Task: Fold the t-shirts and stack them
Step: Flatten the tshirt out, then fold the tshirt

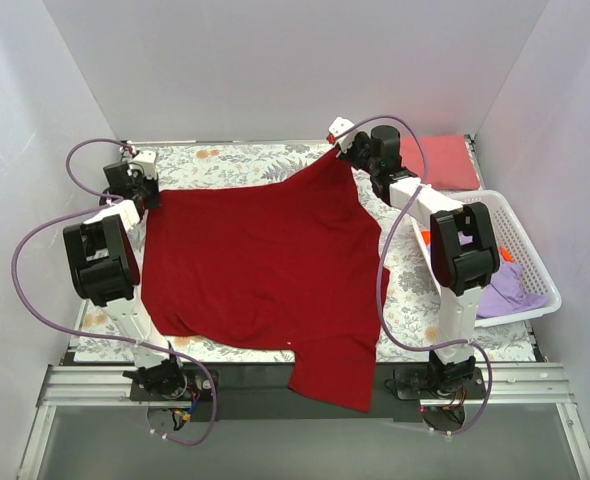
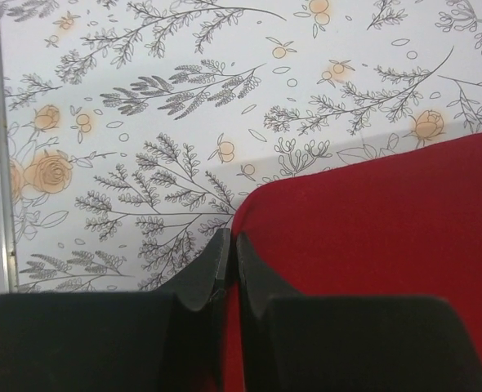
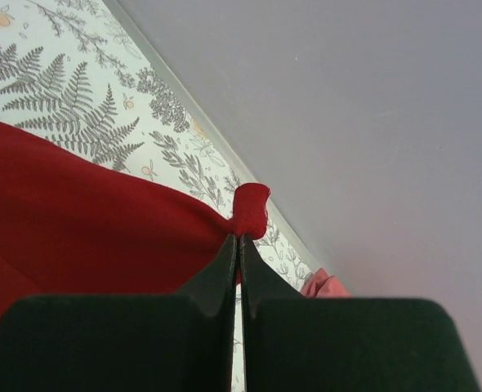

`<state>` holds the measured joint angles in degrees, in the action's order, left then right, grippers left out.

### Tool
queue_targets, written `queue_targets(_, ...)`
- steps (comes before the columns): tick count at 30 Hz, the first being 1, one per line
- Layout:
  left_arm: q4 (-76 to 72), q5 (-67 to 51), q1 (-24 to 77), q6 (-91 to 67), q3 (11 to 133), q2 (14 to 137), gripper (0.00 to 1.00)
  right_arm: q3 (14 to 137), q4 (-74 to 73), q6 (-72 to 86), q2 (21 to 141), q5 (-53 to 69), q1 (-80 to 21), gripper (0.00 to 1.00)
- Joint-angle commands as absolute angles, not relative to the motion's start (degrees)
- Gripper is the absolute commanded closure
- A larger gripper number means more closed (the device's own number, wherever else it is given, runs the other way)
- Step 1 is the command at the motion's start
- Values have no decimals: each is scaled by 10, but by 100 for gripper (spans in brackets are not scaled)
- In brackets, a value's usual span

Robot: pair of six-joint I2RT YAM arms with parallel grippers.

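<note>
A deep crimson t-shirt (image 1: pixel 265 270) lies spread over the floral cloth, one sleeve hanging over the table's front edge. My left gripper (image 1: pixel 147 195) is shut on the shirt's far-left corner; in the left wrist view the red fabric (image 2: pixel 372 220) runs in between the closed fingers of the gripper (image 2: pixel 231 260). My right gripper (image 1: pixel 341 150) is shut on the far-right corner and holds it lifted, with a small red tuft (image 3: pixel 251 210) poking out past the gripper (image 3: pixel 239 242). A folded pinkish-red t-shirt (image 1: pixel 440 160) lies at the far right.
A white lattice basket (image 1: pixel 530 262) stands at the right, holding a lavender shirt (image 1: pixel 505 290) and a bit of orange fabric (image 1: pixel 425 240). The grey-and-orange floral cloth (image 1: pixel 230 158) covers the table. White walls close in the back and both sides.
</note>
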<state>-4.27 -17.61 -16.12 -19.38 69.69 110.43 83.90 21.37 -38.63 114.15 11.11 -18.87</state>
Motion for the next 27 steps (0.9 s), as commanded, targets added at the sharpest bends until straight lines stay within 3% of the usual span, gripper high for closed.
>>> queue_targets(1, -4, -190, -163, -180, 741, 1127, 100, 872, 242, -395, 1161, 98, -192, 99)
queue_targets(18, 143, -268, -177, -88, 845, 1158, 97, 849, 142, -381, 1085, 105, -203, 99)
queue_targets(27, 203, -322, -200, -4, 819, 1100, 96, 797, 57, -376, 988, 122, -221, 99)
